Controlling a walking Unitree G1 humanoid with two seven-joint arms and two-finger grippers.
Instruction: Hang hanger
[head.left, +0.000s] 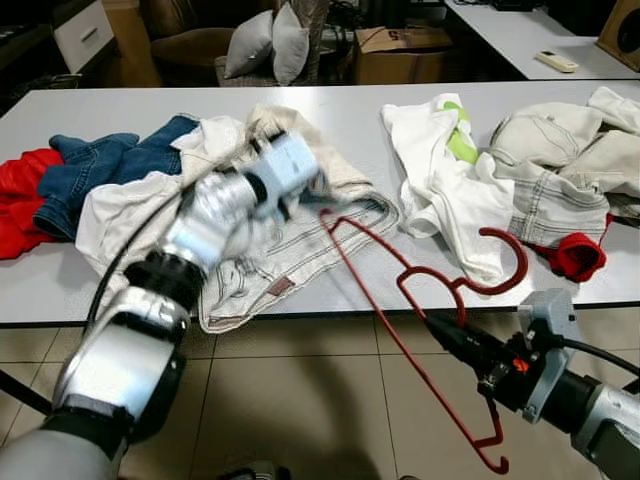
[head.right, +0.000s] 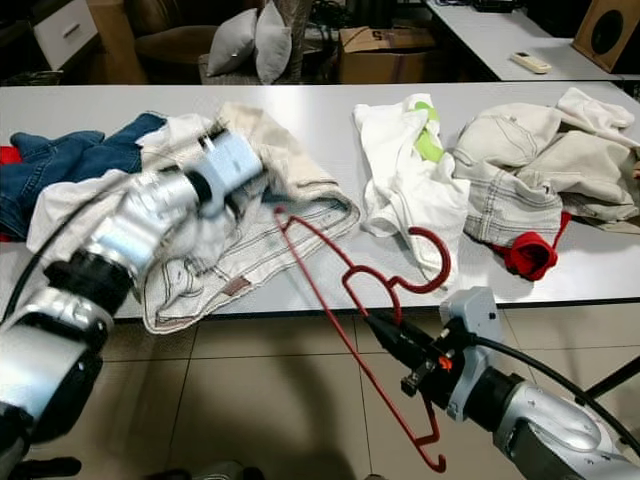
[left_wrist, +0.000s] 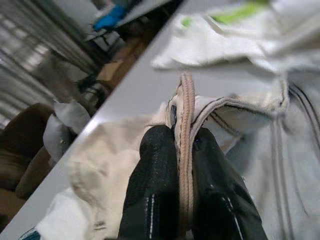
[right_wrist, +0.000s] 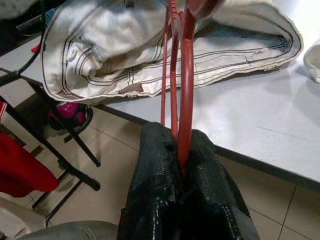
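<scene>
On the far left of the grey table (head.left: 350, 125) lies a red cloth (head.left: 22, 200), and just right of it a pair of blue jeans (head.left: 95, 165) rests against a heap of white and cream clothes. Over that heap reaches the left gripper (left_wrist: 184, 187), blurred in the head views; its 2 black fingers (left_wrist: 155, 170) are pinched tight on the thick seamed edge of the cream trousers (head.left: 300, 250), which spread toward the near edge of the table. Right of the trousers is the red hanger (head.left: 420, 290), tilted, with 1 end near the trousers' waistband, its hook above the near table edge and its other end hanging low over the tiled floor (head.left: 300, 400). The right gripper (right_wrist: 182, 150) is below and in front of the table's near edge, its 2 fingers clamped on the hanger's wires beside the hook. Farther right on the table lie a white shirt (head.left: 435, 170) with a green patch, then more pale trousers (head.left: 560, 150) with a red cuff (head.left: 578, 255) at their near side. At the far edge, 2 grey pillows (head.left: 268, 40) sit on a chair and a cardboard box (head.left: 400, 50) stands to their right.
</scene>
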